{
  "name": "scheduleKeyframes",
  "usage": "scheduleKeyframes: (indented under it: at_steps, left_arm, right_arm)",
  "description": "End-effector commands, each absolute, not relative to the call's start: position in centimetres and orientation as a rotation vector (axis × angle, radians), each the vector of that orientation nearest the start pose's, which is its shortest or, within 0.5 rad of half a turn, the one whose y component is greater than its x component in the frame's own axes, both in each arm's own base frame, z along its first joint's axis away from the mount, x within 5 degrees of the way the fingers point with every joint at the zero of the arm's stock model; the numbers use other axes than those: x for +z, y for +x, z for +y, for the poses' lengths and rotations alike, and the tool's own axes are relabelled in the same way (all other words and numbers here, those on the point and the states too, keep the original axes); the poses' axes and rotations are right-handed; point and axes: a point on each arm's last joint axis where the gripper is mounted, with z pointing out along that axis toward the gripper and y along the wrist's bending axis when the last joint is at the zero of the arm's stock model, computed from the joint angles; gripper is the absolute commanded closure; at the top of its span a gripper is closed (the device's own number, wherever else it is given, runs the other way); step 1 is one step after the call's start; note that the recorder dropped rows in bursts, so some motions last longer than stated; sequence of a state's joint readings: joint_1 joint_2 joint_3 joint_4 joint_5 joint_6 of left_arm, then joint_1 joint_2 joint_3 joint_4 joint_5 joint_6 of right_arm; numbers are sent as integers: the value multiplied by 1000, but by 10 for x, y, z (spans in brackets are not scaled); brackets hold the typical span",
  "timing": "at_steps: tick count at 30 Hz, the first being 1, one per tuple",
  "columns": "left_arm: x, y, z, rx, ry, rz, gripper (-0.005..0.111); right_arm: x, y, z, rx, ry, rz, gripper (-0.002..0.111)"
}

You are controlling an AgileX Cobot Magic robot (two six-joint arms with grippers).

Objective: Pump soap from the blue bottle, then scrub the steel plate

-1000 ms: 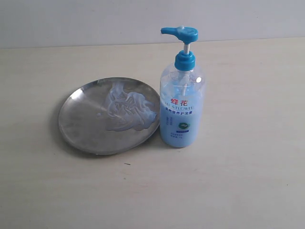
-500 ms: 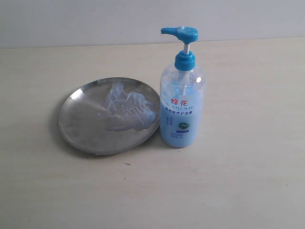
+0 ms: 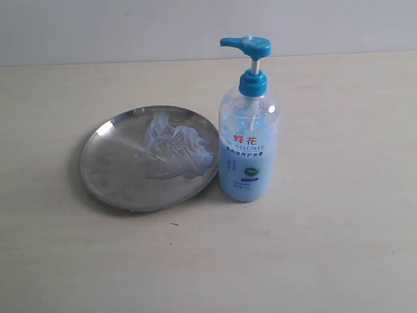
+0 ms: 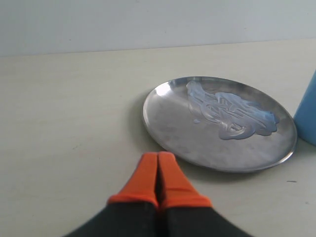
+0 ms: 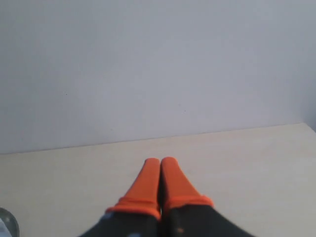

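The steel plate (image 3: 148,158) lies on the table left of centre, with pale blue soap (image 3: 176,151) smeared over its right half. Touching its right rim stands the blue bottle (image 3: 248,143), upright, pump head pointing left over the plate. Neither arm shows in the exterior view. In the left wrist view my left gripper (image 4: 158,157) is shut and empty, its orange fingertips just short of the steel plate (image 4: 177,128), where the soap (image 4: 229,114) shows; the blue bottle (image 4: 308,116) sits at the frame's edge. My right gripper (image 5: 160,162) is shut and empty over bare table.
A pale wooden table (image 3: 326,248) runs back to a grey wall (image 3: 130,26). A sliver of the plate's rim (image 5: 6,223) shows at the corner of the right wrist view.
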State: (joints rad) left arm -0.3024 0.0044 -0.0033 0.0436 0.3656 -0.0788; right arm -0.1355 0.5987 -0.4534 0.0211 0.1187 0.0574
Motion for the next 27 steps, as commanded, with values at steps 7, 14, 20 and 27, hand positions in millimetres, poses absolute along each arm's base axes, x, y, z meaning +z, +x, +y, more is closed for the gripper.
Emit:
scheduleKeyframes:
  at_steps: [7,14,20,27]
  left_arm:
    - [181,51,-15,-227,231,1827,107]
    - [181,51,-15,-227,231,1827,107]
    - [181,51,-15,-227,231,1827,107]
    - [181,51,-15,-227,231,1827,107]
  right_arm:
    - [299,173,-23,-79,130,2053,108]
    - [284,200,-13,-67,-29,2230,108]
    - [265,210,10,-39,-224,2337,108]
    - [256,207,27,-15,-299,2417,108]
